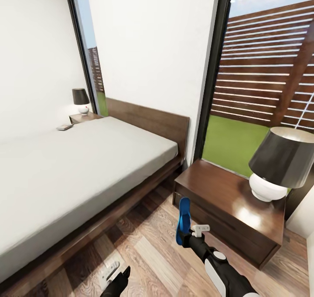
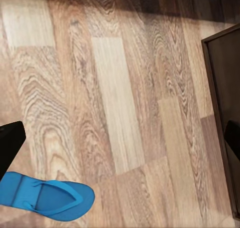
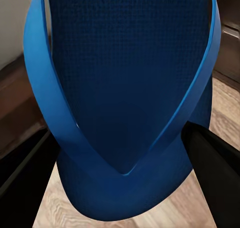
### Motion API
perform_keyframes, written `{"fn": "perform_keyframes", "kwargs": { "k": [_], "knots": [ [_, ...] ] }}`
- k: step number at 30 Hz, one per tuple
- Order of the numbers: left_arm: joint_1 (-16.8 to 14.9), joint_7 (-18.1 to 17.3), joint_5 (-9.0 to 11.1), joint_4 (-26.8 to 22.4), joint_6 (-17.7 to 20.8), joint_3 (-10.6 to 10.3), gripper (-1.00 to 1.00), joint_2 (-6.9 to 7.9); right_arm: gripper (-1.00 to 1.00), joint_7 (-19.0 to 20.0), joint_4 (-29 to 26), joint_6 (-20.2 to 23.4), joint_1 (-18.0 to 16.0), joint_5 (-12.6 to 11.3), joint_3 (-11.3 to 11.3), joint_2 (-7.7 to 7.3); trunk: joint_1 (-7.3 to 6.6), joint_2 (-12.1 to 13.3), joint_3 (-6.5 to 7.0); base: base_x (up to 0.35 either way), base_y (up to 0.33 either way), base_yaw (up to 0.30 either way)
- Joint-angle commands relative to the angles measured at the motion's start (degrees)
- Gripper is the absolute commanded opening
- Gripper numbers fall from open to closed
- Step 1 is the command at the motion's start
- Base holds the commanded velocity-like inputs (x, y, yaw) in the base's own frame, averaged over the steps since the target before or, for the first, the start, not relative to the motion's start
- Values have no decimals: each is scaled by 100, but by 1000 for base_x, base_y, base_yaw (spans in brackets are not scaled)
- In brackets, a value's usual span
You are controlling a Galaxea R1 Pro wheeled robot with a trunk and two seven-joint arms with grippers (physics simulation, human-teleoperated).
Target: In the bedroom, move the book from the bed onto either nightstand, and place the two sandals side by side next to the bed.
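Status: right gripper (image 1: 188, 234) is clamped on 1 sandal (image 1: 183, 220), held upright above the floor (image 1: 148, 249) in the gap between the bed (image 1: 87, 157) and the near nightstand (image 1: 231, 210). Right wrist view confirms it: blue sole and strap close up, dark fingers (image 3: 212, 163) on both sides of it.

2nd sandal (image 2: 47, 195) lies flat on the planks in the left wrist view, apart from the dark cabinet edge (image 2: 222, 118) at the frame side. Its spot relative to the bed can't be told from here.

Left gripper (image 1: 114, 276) hangs low over the floor near the bed frame. Looks unloaded, but open or closed can't be told.

The book (image 1: 64, 126) is on the far edge of the mattress, just beside the far nightstand (image 1: 85, 117) with its lamp (image 1: 81, 101).

Progress, my read:
- Book: not moved, 0 of 1.
- Sandals: 1 in hand, neither judged placed yet. Pairing is still left.

Clearance:
- Floor strip between bed frame and near nightstand is narrow, nothing on it that I can see.
- Held sandal is close to the nightstand's front corner; watch that edge when lowering.
- Near nightstand top has the big lamp (image 1: 283, 162) at its window end, bare wood on the bed side, enough for the book by my guess.
- Far nightstand is closer to the book, but reaching it means going around or across the bed.
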Motion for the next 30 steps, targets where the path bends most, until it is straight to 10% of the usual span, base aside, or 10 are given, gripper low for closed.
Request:
{"fn": "perform_keyframes", "kwargs": {
  "k": [1, 23, 30],
  "knots": [
    [-3, -29, 60, 4, -4, 18, 100, -5, -100, 15, 7, -22, -5, -62, 16, -2, 22, -44, -23, 0, 0, 0],
    [-3, -29, 60, 4, -4, 18, 100, -5, -100, 23, -26, -39, -5, -56, 18, -8, 505, -926, -418, 0, 0, 0],
    [-3, -29, 60, 4, -4, 18, 100, -5, -100, 32, -35, -1040, -5, -54, 24, -13, 659, -1207, -544, 0, 0, 0]
  ]
}}
